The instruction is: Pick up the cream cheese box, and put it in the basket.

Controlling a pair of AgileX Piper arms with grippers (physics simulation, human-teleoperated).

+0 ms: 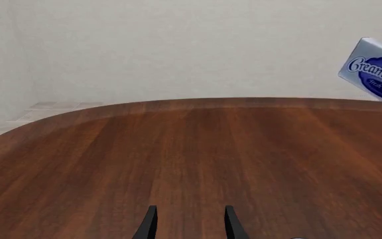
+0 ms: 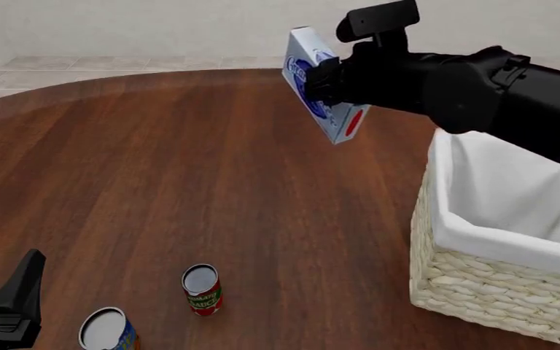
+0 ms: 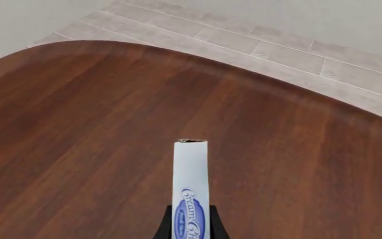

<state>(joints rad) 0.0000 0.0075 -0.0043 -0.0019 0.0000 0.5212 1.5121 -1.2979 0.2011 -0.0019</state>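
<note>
We find the cream cheese box [image 2: 320, 86] held in the air above the far part of the tabletop [image 2: 192, 182], gripped by the right claw [image 2: 331, 82]. In the front view the box is tilted, its broad blue-logo face turned toward the left and its red oval on the lower narrow end. It hangs beside the basket's far-left corner, not over the opening. The claw's fingers are largely lost against the dark arm there, so the contact is hard to read from that view.

The right wrist view settles it: the box [image 3: 191, 189] stands edge-on between the two dark fingers [image 3: 163, 228], which press its faces on either side. Its lower part is cut off by the picture's edge, and only part of the logo lettering reads.

The basket [image 2: 494, 284] sits at the right of the tabletop, white liner folded over its rim. The right arm hides its far edge and the picture's border cuts its right side.

The left claw [image 1: 188, 221] is released, its two fingertips apart with bare wood between them; only the tips show. In the front view it is mostly cut off at the lower left corner [image 2: 12, 306]. The left wrist view catches a piece of the box [image 1: 375, 72], cropped.

Near the front edge stand a red-labelled can [image 2: 201, 289] and a blue-labelled can [image 2: 106, 330], the latter partly cropped.
</note>
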